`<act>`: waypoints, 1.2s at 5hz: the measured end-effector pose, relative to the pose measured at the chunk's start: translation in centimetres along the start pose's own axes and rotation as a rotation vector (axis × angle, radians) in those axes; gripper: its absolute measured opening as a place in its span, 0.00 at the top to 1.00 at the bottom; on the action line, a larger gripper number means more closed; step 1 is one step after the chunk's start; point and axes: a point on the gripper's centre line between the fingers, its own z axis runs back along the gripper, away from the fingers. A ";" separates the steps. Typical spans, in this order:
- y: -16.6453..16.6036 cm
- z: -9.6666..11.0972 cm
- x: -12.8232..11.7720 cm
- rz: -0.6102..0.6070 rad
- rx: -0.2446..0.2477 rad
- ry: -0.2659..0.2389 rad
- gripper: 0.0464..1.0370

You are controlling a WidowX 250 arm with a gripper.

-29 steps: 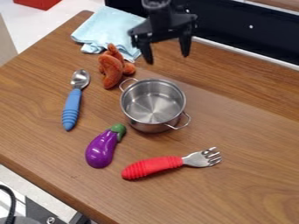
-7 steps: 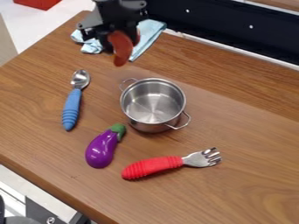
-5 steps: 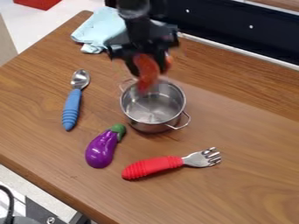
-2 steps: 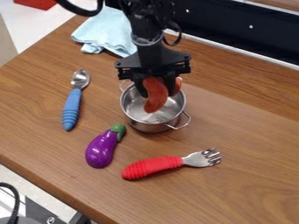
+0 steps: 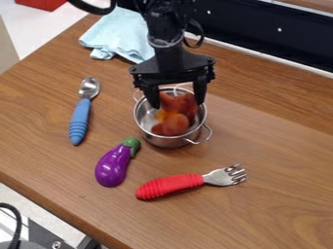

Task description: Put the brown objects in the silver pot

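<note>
Camera view shows us the claw (image 5: 177, 104) over the twelve o'clock side of the silver pot (image 5: 170, 141), fingers spread wide, gripping nothing; the brown objects (image 5: 174, 125) are inside. We see the eggplant (image 5: 114, 166) toward seven o'clock.

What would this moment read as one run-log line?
black two-finger gripper: open, over round silver metal pot | reddish-brown plush toy: inside pot | purple toy eggplant, red-handled metal fork: on wooden table
</note>
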 end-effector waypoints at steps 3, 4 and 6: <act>1.2 1.1 1.2 0.019 -0.023 0.045 0.04; 2.3 2.0 2.4 0.046 -0.046 0.055 0.04; 8.2 3.7 5.1 0.101 -0.088 0.052 0.04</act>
